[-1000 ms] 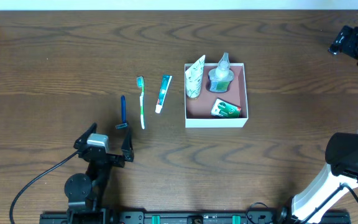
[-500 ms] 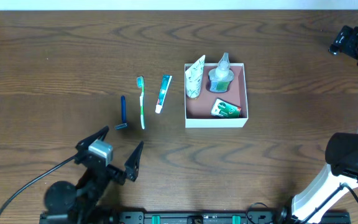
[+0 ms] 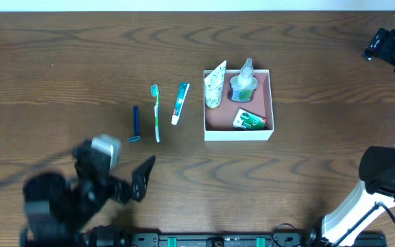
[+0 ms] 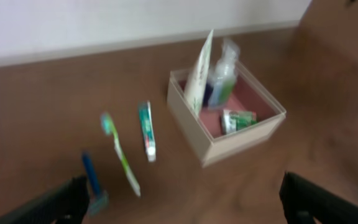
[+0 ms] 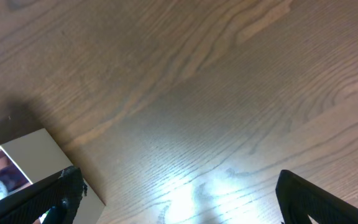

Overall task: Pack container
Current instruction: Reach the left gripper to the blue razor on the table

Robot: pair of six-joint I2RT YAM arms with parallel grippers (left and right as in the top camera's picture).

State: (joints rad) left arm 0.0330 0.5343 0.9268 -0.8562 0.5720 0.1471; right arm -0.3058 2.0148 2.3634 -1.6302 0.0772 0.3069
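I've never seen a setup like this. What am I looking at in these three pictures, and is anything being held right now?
This is a robot with two arms at a wooden table, each arm ending in a two-finger gripper. One picture looks straight down from above. The other two come from small cameras on the wrists, so the dark shapes in their lower corners are that arm's own fingers.

On the table stands a shallow white box. In it are a white tube, a clear bottle and a small green packet. Beside the box, on the left arm's side, lie a small toothpaste tube, a toothbrush and a blue razor.

The left gripper and the right gripper are both open and hold nothing. The left arm looks blurred from above.
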